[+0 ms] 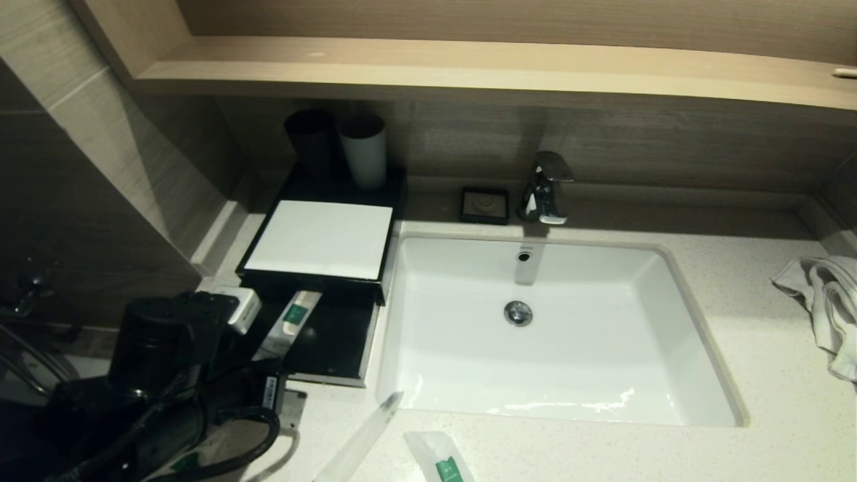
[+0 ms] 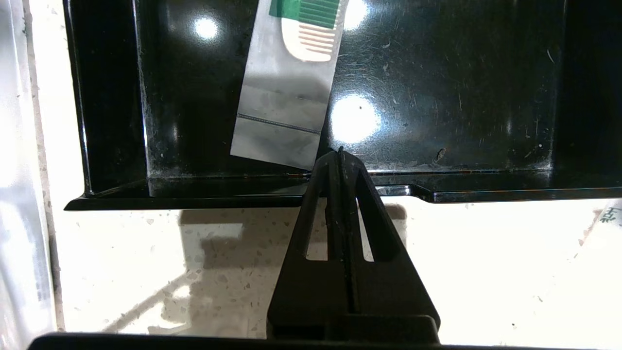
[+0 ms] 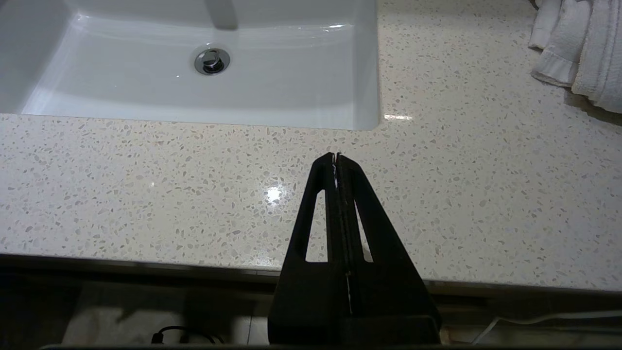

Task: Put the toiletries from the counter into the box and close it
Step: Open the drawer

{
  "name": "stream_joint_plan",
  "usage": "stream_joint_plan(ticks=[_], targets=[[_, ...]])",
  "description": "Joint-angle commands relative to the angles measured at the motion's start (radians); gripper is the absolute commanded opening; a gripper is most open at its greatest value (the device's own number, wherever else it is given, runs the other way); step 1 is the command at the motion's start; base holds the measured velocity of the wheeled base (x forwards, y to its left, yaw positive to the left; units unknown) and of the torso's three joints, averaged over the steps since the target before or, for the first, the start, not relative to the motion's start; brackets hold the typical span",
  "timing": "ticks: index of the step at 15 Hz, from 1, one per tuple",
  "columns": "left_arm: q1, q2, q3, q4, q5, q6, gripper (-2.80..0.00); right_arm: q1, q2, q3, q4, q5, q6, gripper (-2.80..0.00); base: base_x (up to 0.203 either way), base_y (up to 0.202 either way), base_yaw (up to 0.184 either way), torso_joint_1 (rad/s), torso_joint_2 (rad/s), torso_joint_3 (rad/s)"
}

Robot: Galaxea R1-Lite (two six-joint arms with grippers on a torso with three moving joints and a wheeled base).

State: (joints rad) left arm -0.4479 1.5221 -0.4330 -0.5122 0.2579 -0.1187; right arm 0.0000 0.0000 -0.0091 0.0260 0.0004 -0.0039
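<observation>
Left gripper (image 2: 340, 154): jaws pressed fully together, nothing between them, tips right at the drawer's front lip (image 2: 243, 199), just beside the near corner of the comb sachet (image 2: 286, 97). Right gripper (image 3: 336, 156): jaws also shut and empty, parked over bare table (image 3: 146, 184) in front of the sink (image 1: 569, 335), away from the box (image 1: 321, 241).

Landmark is the box. Its drawer is pulled out toward the table's front edge. One sachet with a green label and comb lies flat inside, long axis running front to back with a slight slant, comb end toward the box body, plain sealed end toward the lip. At least three more toiletries are outside on the table, one under the left arm and two in front of the drawer toward the sink side: a long clear-wrapped stick (image 1: 361, 438), lying diagonally with its far tip aimed at the sink corner, and a short green-labelled sachet (image 1: 442, 458) beside it.

Judgement: drawer shouldn't be closed yet. Left gripper needs to go to the stick, open its jaws, line them across the stick's long axis, pinch mid-length, and lay it lengthwise in the drawer so nothing overhangs the lip.
</observation>
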Motion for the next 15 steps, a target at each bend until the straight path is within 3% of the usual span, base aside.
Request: stream_joint_plan(ticks=[1, 15], targets=[[0.000, -0.008, 0.000, -0.002, 0.003, -0.001, -2.80, -0.001, 0.000, 0.000, 0.000, 0.000, -0.001, -2.80, 0.000, 0.000, 0.000, 0.000, 0.00, 0.000], [0.000, -0.036, 0.020, 0.026, -0.001, -0.001, -2.80, 0.000, 0.000, 0.000, 0.000, 0.001, -0.001, -2.80, 0.000, 0.000, 0.000, 0.000, 0.00, 0.000]])
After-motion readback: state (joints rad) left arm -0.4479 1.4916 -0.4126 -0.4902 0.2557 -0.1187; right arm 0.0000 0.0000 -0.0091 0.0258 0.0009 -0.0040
